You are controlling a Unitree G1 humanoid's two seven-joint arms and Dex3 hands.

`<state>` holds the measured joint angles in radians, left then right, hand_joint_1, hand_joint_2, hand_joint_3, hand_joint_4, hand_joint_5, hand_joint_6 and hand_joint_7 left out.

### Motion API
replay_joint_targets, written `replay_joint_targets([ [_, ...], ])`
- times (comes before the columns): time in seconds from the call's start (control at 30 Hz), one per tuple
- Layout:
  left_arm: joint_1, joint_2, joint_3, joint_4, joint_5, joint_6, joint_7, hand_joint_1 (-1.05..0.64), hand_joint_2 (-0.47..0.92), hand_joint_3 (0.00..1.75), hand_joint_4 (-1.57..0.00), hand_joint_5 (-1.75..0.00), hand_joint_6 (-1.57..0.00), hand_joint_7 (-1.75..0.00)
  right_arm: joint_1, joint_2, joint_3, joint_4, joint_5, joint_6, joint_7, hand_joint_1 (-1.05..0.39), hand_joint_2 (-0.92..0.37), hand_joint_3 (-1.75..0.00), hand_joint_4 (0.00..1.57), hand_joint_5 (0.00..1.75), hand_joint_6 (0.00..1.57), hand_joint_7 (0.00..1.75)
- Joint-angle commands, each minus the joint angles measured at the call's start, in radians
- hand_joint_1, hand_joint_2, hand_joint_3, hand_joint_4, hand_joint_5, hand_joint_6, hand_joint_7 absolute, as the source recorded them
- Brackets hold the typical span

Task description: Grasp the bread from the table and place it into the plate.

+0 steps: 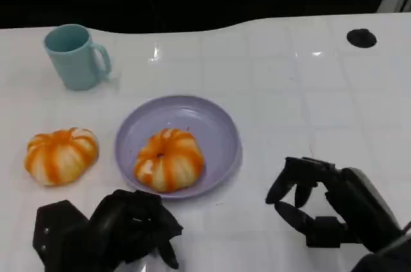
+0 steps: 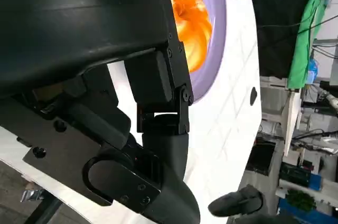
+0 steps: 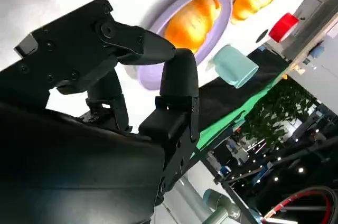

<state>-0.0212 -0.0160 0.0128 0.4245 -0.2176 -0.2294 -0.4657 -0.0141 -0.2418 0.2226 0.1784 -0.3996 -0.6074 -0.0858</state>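
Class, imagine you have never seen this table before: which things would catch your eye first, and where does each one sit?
Most striking are two orange-and-white striped breads: one bread lies in the lilac plate at the table's middle, and a second bread sits on the bare table to the plate's left. A pale blue mug stands further back on the left. Nearer the camera, the black left hand and right hand hover with nothing in them.
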Motion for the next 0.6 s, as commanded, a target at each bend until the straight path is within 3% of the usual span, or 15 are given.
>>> replay_joint_targets([
  [0.03, -0.002, 0.014, 0.008, -0.001, -0.006, 0.007, -0.001, -1.05, 0.77, 0.0, -1.57, -0.84, -1.57, -0.53, 0.036, -0.032, -0.035, 0.01, 0.007, -0.039, -0.009, -0.3, -0.56, -0.91, 0.63, 1.75, 0.55, 1.47],
  [0.23, -0.005, 0.018, 0.011, 0.005, -0.003, 0.003, 0.0, -1.05, 0.78, 0.01, -1.57, -0.85, -1.57, -0.54, 0.065, -0.051, -0.059, 0.036, 0.015, -0.095, -0.009, -0.31, -0.58, -0.9, 0.61, 1.75, 0.54, 1.5],
  [0.6, -0.012, 0.026, 0.028, 0.028, -0.018, -0.013, -0.027, -1.05, 0.77, 0.0, -1.57, -0.84, -1.57, -0.52, 0.083, -0.03, -0.067, 0.096, -0.017, -0.137, -0.056, -0.34, -0.6, -0.89, 0.61, 1.75, 0.52, 1.54],
])
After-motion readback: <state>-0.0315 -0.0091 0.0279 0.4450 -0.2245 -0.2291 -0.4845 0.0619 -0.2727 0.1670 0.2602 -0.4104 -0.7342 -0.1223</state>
